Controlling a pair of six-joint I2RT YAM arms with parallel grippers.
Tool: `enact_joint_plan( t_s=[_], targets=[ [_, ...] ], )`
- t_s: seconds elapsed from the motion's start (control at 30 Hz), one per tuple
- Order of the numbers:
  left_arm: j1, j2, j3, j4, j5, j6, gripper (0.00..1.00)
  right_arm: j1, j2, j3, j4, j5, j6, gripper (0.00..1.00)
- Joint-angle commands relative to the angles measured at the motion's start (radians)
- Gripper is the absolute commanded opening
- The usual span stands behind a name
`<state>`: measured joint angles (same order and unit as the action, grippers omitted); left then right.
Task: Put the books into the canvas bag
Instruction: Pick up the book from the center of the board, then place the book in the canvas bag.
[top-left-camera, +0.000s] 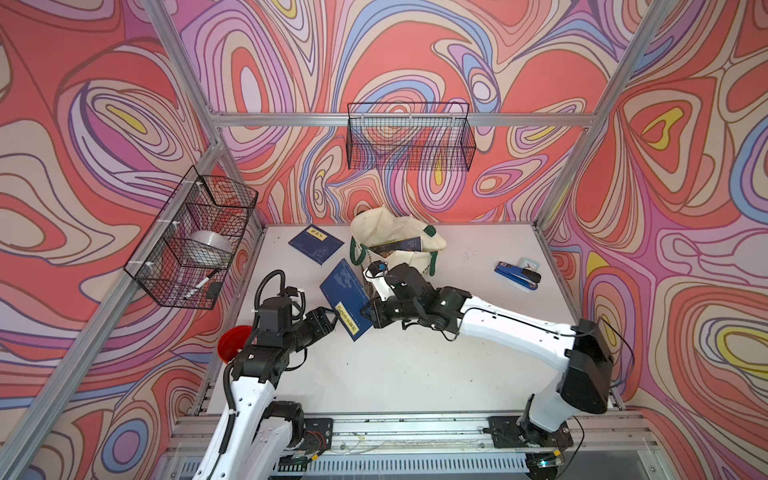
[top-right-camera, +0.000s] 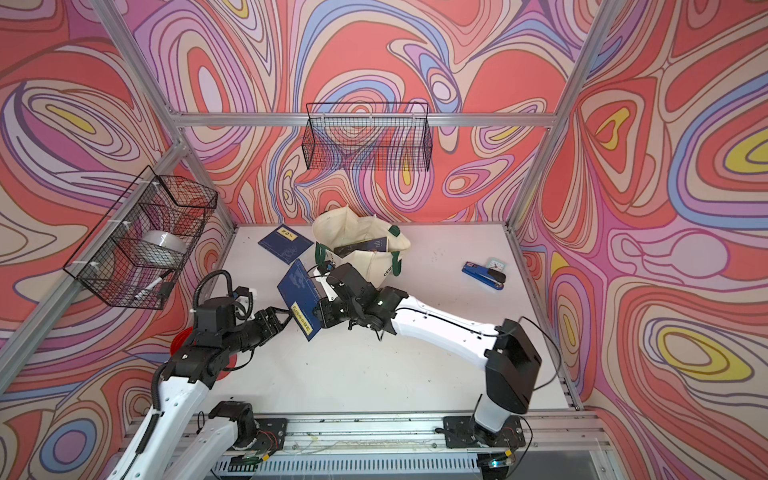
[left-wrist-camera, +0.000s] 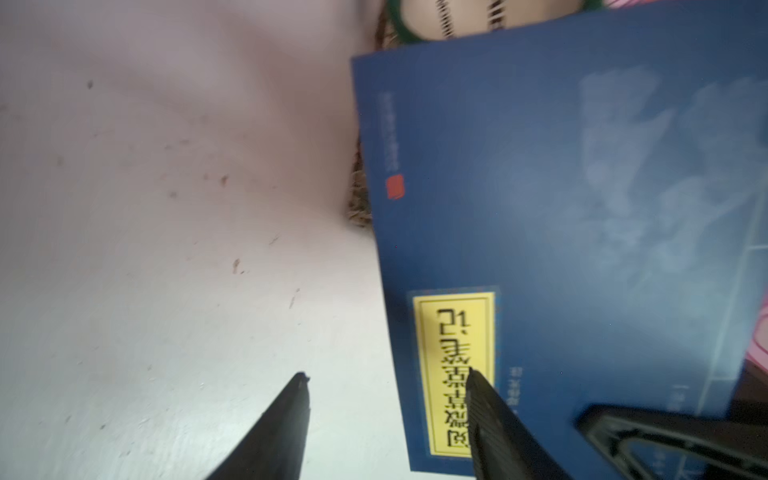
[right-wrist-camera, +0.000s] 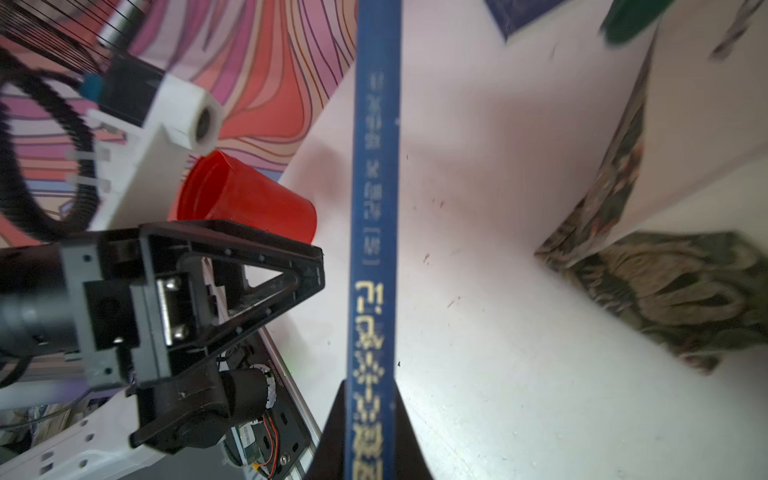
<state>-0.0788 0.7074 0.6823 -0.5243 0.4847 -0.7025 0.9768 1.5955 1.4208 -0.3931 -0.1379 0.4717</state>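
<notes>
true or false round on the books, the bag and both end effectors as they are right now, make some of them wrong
1. The right end effector is shut on a navy book. True.
2. The left end effector is clamped on that same book. False: its jaws stand open at the book's labelled corner.
3. The second navy book is inside the canvas bag. False: it lies flat on the table beside the bag.
4. A dark book pokes out of the bag's mouth. True.
5. The blue stapler is in the bag. False: it lies on the table, apart from the bag.
</notes>
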Motion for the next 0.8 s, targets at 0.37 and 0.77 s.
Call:
enact_joint_plan(
  t_s=[0.37,0.77],
  targets=[
    [-0.013,0.339,0.370,0.233,0.150,0.039,0.66,-0.217,0.006,0.393,-0.205,0.441,-0.230,0.00],
    [-0.039,0.525,0.391,0.348,0.157,0.052,0.64,-0.286,0.458,0.678,-0.288,0.286,-0.261,0.00]
  ],
)
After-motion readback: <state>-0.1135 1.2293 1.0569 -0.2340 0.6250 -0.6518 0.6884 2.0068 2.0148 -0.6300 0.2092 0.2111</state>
